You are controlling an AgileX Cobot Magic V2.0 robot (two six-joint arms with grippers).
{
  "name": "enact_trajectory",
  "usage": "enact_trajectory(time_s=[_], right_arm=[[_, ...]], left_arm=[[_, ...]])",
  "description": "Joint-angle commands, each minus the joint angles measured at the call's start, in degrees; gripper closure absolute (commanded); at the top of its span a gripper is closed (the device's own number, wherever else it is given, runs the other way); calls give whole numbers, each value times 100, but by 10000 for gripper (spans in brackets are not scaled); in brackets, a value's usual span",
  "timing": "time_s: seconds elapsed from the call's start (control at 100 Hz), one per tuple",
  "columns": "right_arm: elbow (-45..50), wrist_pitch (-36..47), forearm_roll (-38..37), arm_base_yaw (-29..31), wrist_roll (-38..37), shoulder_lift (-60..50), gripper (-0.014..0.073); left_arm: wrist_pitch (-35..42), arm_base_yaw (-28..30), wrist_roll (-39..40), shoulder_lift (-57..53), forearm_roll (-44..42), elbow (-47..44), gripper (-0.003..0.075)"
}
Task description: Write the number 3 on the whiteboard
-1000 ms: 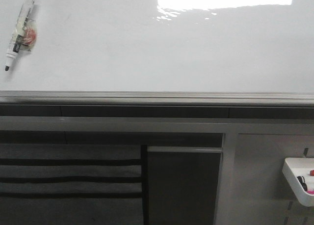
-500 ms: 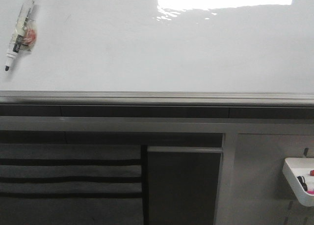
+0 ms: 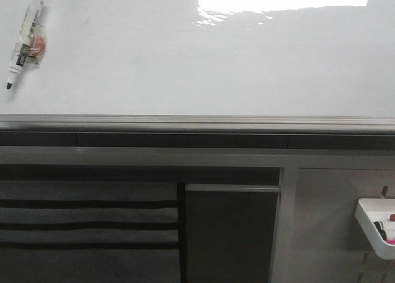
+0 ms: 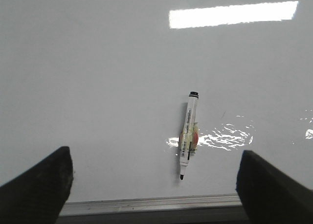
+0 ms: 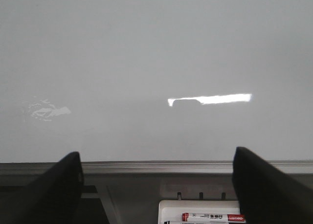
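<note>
The whiteboard (image 3: 185, 67) is glossy white with a grey edge rail and bright glare; it fills the left wrist view (image 4: 98, 77) and the right wrist view (image 5: 146, 53). No number 3 shows on it. A white marker with a black tip (image 3: 24, 39) is stuck to the board at the front view's far left, tip down; it also shows in the left wrist view (image 4: 188, 133). My left gripper (image 4: 156, 185) is open and empty, facing the board near its lower rail, with the marker between the jaws' line. My right gripper (image 5: 156, 190) is open and empty at the rail. Neither gripper shows in the front view.
Grey cabinet panels (image 3: 228, 233) lie under the rail. A white holder (image 3: 376, 224) hangs at the lower right; in the right wrist view (image 5: 195, 207) it holds a red-capped marker (image 5: 212, 217).
</note>
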State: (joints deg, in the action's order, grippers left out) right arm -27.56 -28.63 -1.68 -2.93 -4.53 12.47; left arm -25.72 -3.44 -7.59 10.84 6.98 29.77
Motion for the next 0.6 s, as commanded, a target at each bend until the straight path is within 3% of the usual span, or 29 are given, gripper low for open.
enact_trajectory(time_s=[0.0,0.3,0.59], right_arm=[[-158,499,26,38,48,108,31],[-158,526,26,38,48,108,31],[-158,500,36,38,48,108,31]], left_arm=[[377,0,-2,114,102,186,91],[725,0,-2,114,188,186,91],[472,0,-185,278,537,200,91]])
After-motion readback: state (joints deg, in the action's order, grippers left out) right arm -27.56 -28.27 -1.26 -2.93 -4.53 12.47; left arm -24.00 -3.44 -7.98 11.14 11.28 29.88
